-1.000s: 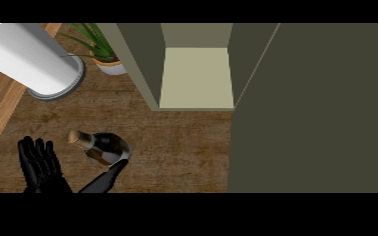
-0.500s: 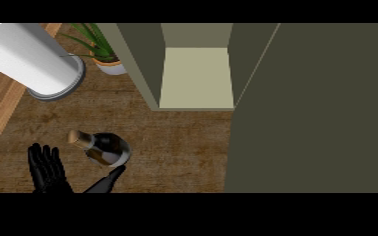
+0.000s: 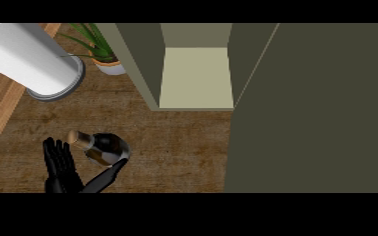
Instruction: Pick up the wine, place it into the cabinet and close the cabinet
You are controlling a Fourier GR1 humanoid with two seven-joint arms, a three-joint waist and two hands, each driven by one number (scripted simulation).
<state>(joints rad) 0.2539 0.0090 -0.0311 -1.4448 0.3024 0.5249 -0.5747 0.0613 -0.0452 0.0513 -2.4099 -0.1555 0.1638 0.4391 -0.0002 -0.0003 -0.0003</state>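
The wine bottle [image 3: 103, 148] stood on the table [image 3: 177, 140] at the near left, its cork pointing left. My left hand [image 3: 63, 167] was open beside it, fingers straight on the bottle's left side and the thumb reaching under its near right side, not yet curled round it. My right hand showed nowhere.

The cabinet [image 3: 196, 75] stood open at the far middle, its pale shelf bare, and its door [image 3: 310, 110] swung out along the right, filling that side.

I judged the risk to be a poor hold: closing on the round dark body so low could let the bottle tip or slide away. Carrying it right, I might knock it against the cabinet's left wall. The white cylinder [image 3: 37, 62] and potted plant [image 3: 100, 55] at the far left stood close together.
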